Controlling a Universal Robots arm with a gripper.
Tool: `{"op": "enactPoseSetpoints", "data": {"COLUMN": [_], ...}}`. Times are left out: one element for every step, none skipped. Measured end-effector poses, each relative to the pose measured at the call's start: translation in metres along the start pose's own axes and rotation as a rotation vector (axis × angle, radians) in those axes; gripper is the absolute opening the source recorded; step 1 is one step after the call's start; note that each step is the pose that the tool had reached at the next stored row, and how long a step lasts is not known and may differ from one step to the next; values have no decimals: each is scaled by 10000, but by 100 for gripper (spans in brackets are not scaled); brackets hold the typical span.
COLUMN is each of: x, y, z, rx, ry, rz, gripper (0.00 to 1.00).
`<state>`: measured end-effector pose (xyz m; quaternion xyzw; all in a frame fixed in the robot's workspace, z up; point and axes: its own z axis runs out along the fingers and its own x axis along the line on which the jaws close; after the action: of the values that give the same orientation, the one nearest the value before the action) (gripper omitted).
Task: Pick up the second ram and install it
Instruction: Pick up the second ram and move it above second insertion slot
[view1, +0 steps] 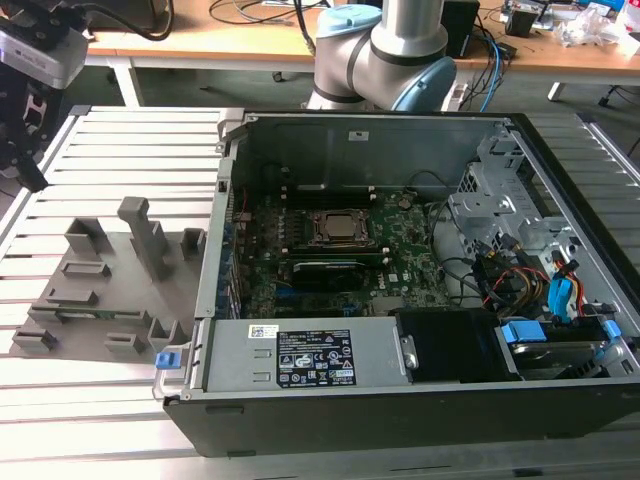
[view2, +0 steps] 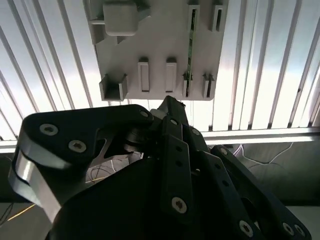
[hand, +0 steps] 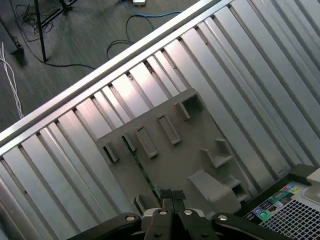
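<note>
Hovering over: the grey plastic holder tray; my black two-fingered pincer hangs above it and touches nothing.
Pincer state: fingertips pressed together, with nothing between them.
Task's thing: the second ram, a long, narrow green circuit-board stick, stands on its long edge in the tray's small slotted posts. One end lies near my fingertips but apart from them.
Why on edge: I judge the posts hold the stick upright so that its top edge stays free for a pinch from above.
Tray position: it lies on the ribbed aluminium table, just beside the open black-and-grey computer case on the exterior view's left, probably to keep the carry short.
Case position: it lies on its side with the cover off, so the green motherboard faces up and can be reached from above.
Writing: a white sticker on the metal cover inside the case carries dark print and marks. I cannot make out any of the words.
</note>
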<state>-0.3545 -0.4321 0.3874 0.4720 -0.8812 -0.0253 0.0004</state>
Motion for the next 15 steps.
{"op": "enactPoseSetpoints", "data": {"x": [0, 0, 0, 0, 0, 0, 0, 0, 0, 0, 0, 0, 0, 0, 0], "y": [0, 0, 0, 0, 0, 0, 0, 0, 0, 0, 0, 0, 0, 0, 0], "z": [0, 0, 0, 0, 0, 0, 0, 0, 0, 0, 0, 0, 0, 0, 0], "rx": [-4, -7, -10, -12, -15, -18, -21, -23, -26, -29, -31, -33, -37, -40, -43], "ry": [9, 17, 25, 34, 40, 48, 51, 55, 62, 67, 71, 76, 83, 89, 94], "rz": [-188, -343, -493, -653, -779, -946, -1039, -1122, -1268, -1386, -1469, -1571, -1748, -1871, -1980], "gripper": [11, 11, 11, 11, 11, 11, 11, 11, 11, 11, 11, 11, 11, 11, 11]}}
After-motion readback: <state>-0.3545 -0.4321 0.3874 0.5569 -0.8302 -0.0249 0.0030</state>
